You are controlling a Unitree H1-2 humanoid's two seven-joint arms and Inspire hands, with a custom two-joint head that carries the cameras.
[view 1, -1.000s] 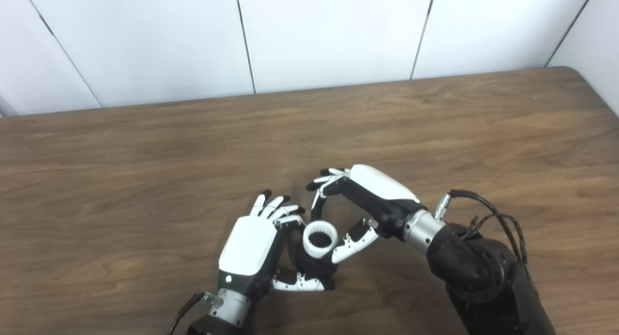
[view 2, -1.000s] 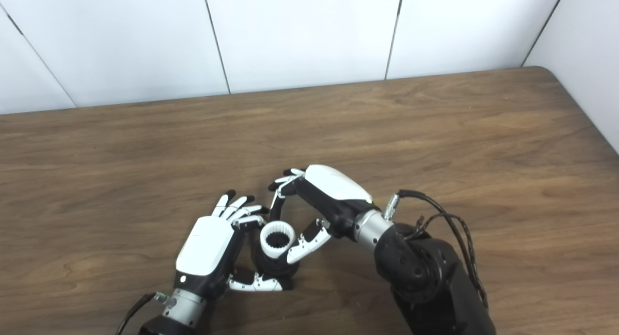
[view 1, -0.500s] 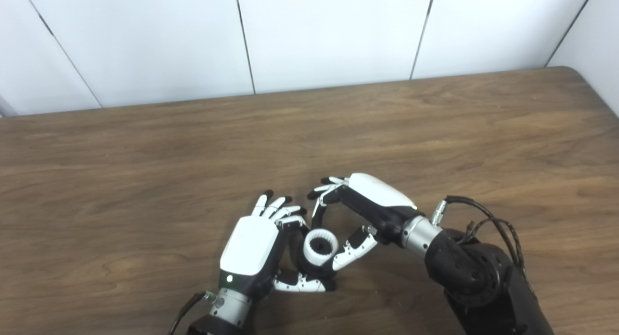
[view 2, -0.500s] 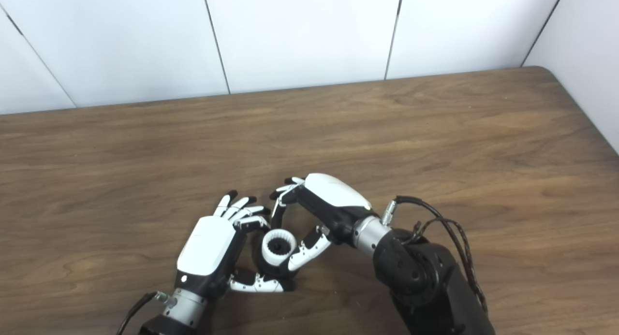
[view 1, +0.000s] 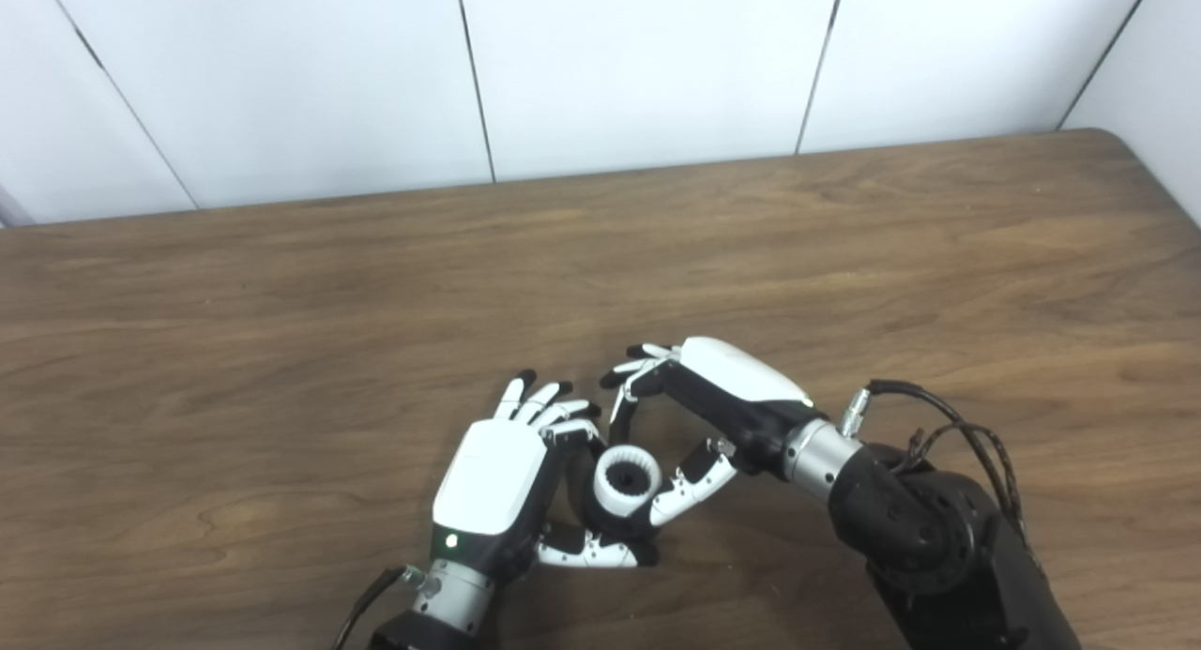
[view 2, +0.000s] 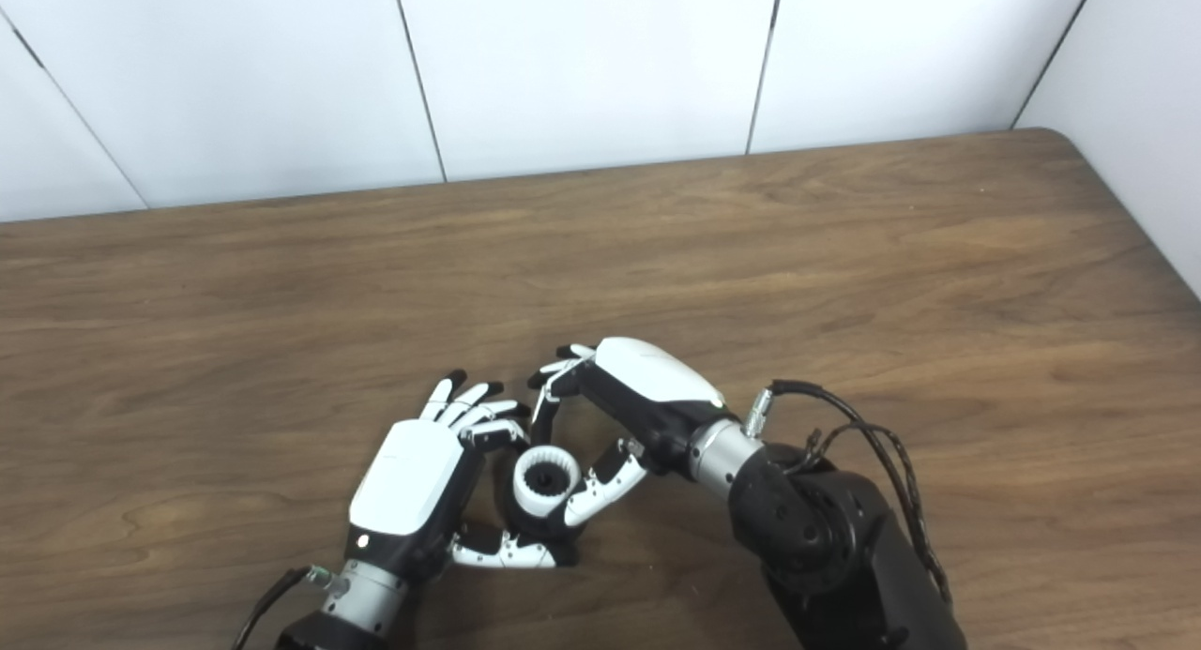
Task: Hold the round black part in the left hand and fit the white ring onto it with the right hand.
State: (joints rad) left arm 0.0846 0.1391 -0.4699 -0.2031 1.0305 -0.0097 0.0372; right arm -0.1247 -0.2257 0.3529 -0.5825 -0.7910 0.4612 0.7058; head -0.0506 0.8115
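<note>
Two robot hands, white-backed with black and white fingers, close together at the near middle of a brown wood-grain table (view 1: 844,237).

Left hand (view 1: 493,481): palm turned inward, thumb lying low along the near side of a round black part (view 1: 615,523), forefinger curled at its far side, remaining fingers (view 1: 535,401) extended and fanned toward the far edge. Clamped on the black part; part resting at or just above the tabletop, contact with the wood not discernible.

Right hand (view 1: 713,401): arched over from the right, thumb tip against the right flank of a white toothed ring (view 1: 626,479), fingers (view 1: 630,376) bent down behind the ring. Pinched on the ring as far as can be seen; far-side contact partly hidden.

White ring: seated on top of the black part, opening facing up, inner teeth visible, dark core showing through the centre. Depth of seating not discernible.

Right forearm: silver wrist collar, black casing, looped black cable (view 1: 948,420) at its upper side.

White panelled wall (view 1: 638,68) behind the table, dark vertical seams.
</note>
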